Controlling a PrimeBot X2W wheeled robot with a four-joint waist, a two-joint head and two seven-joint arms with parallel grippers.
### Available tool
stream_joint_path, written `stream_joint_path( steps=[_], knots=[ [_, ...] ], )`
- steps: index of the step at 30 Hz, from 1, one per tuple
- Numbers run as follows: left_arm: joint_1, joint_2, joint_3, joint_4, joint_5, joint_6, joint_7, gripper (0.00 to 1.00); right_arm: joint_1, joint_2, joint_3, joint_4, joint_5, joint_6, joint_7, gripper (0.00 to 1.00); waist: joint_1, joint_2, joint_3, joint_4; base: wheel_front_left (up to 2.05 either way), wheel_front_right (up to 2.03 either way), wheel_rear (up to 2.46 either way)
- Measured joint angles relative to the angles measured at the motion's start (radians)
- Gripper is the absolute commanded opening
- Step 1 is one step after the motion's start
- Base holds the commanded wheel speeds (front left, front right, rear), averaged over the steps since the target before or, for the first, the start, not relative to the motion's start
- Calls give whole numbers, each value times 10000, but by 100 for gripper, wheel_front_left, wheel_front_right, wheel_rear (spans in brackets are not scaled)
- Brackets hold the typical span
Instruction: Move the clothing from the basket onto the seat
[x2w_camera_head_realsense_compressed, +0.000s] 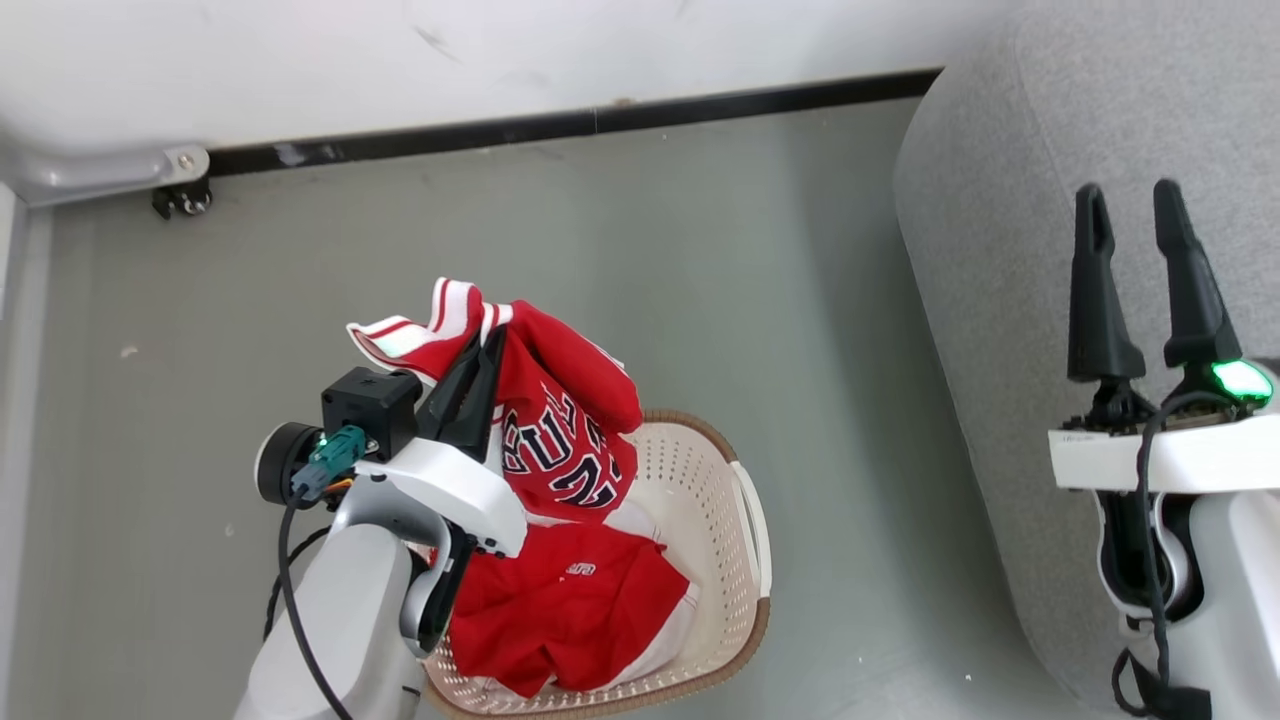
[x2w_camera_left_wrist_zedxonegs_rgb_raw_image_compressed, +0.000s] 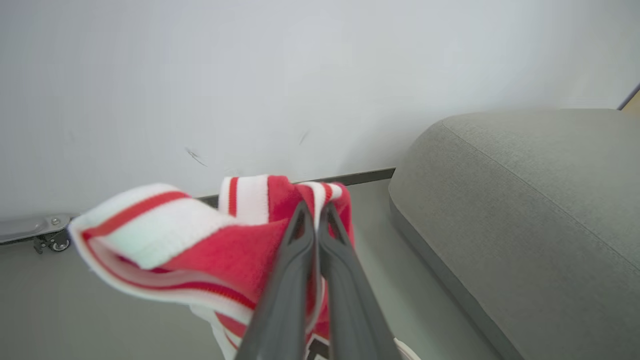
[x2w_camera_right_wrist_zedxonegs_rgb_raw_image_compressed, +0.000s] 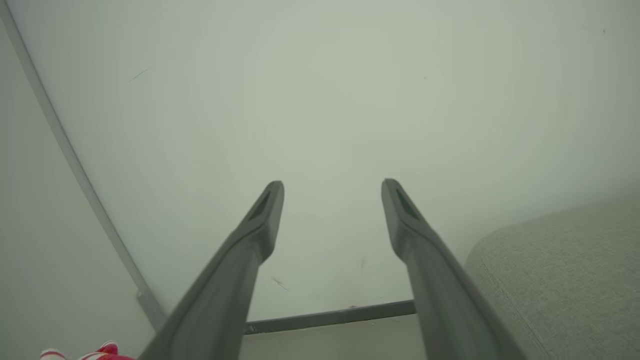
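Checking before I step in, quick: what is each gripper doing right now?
Left gripper: shut on the jersey, which hangs over the basket.
Right gripper: open, holding nothing.

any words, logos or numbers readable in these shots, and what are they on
"BULL", as far as it reads: black white-edged letters on the red jersey, creased, so the word is not whole.
Small white logo on the red shorts: too small to read.
Nothing else legible but a large "2" below the word on the jersey.
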Motion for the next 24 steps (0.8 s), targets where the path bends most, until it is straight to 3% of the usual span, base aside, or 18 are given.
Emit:
stream_joint_path(
  steps=[24],
  knots=[
    [114, 136, 134, -1626, 59, 13, -8, 0, 1111, -228, 838, 431, -374, 0, 0, 100, 0, 0, -1100, 26, 0, 0, 0]
  ],
)
